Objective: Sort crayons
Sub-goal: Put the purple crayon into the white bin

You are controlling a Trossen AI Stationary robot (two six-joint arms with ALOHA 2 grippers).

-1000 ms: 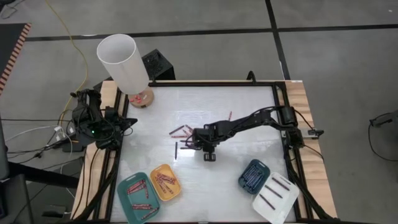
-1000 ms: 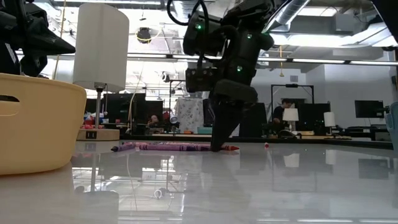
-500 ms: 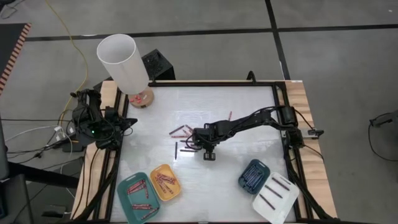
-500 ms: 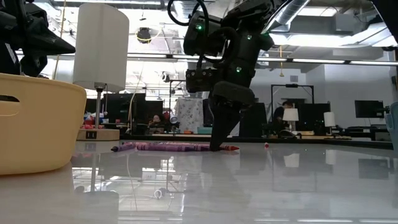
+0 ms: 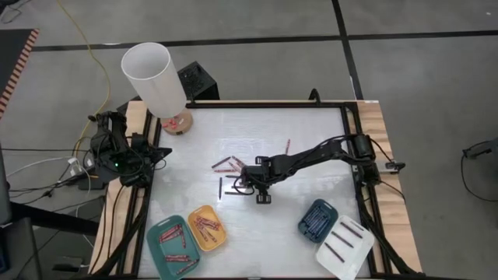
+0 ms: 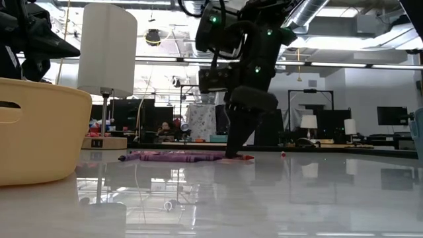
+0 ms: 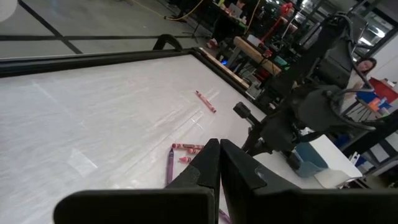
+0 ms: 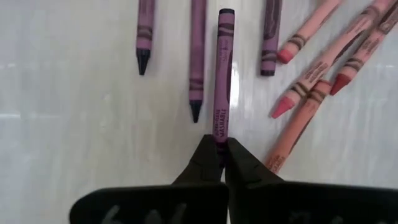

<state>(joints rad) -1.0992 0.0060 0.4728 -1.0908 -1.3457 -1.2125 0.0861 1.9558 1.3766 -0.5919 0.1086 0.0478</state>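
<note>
Loose crayons (image 5: 230, 164) lie in the middle of the white table, purple ones (image 8: 197, 56) beside pink and red ones (image 8: 323, 68). My right gripper (image 8: 221, 146) is down at this cluster (image 5: 247, 180), shut on one purple crayon (image 8: 222, 74). In the low view its fingers (image 6: 234, 149) reach the tabletop beside the lying purple crayons (image 6: 178, 157). A dark crayon (image 5: 220, 187) lies alone nearby. My left gripper (image 7: 219, 163) is shut on nothing and waits at the table's left edge (image 5: 159, 153). My right gripper pinches the purple crayon by its near end (image 8: 220, 132) between the two fingertips. The fingers slant down from above, and the crayon runs straight on from them, in line with them. Whether it lies on the table or just clear of it, I cannot tell.
A teal tray (image 5: 171, 247) and a yellow tray (image 5: 207, 227), both holding red and pink crayons, stand at the near left. A dark-blue tray (image 5: 317, 220) and a white tray (image 5: 345, 247) stand at the near right. A white lamp (image 5: 156, 78) stands at the far left corner.
My right arm has shifted a little toward the table's near edge and its wrist has risen slightly, with the fingertips still down at the crayon cluster. Purple crayons at the gripper have shifted the same way; the other loose crayons lie as before.
</note>
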